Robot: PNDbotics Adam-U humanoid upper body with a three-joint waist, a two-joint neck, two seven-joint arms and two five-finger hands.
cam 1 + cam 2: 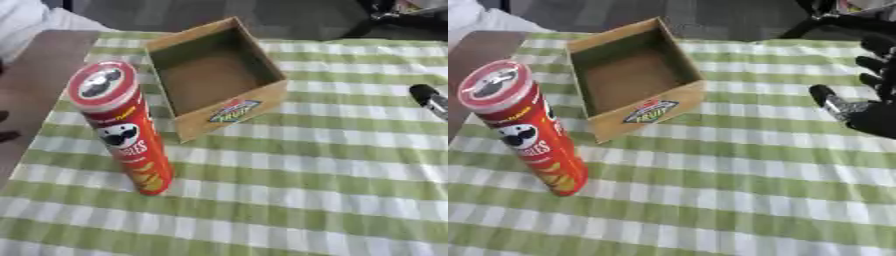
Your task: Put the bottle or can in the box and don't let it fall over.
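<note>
A tall red Pringles can [122, 127] with a clear lid stands upright on the green checked cloth at the left. Just behind it and to its right sits an open cardboard box [229, 112], with nothing inside and a fruit label on its front wall. My right hand [870, 117] comes in at the right edge, level with the box and well apart from it. Its fingers [877, 62] are spread and hold nothing. Two dark tips [7, 135] show at the far left edge, perhaps my left hand.
The green and white checked cloth [306, 190] covers most of the table. A strip of bare brown tabletop [35, 75] lies at the left. Dark equipment [842, 20] stands beyond the far right corner.
</note>
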